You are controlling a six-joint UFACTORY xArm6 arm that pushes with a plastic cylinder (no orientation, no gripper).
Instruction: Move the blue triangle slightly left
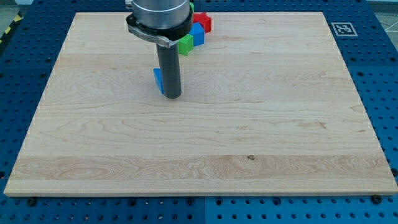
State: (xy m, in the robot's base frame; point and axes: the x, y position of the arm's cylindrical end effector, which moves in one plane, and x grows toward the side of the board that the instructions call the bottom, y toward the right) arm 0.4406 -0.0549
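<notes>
camera view, and the biggest thing on show is the pale wooden counter (249,137), a broad board lying on a blue perforated base (385,93), with a small black-and-white marker tag (342,28) at the board's top right corner. next in size, the arm's grey round housing (158,15) drops in from the view's top, left of centre, and out of it comes the straight dark rod (169,71), standing upright. there's no claw on this arm at all, so nothing to call wide or narrow, just the rod, and my tip (172,97) is down on the counter in the upper left-centre part of the board. now the one that matters: the blue triangle (158,80) sits right against the rod's left side, touching it or as good as, only a thin blue sliver showing because the rod hides the rest; its shape can't really be made out from here. so my tip is just on the view's right of that block. up near the top edge, well apart from the tip, a small cluster huddles beside the housing: a red block (203,23) at the view's right of the group, a blue cube (198,34) just below and left of it, a green block (185,44) lower left again, touching the blue one, and a sliver of another green piece (192,7) peeking out at the very top, mostly hidden by the housing.
</notes>
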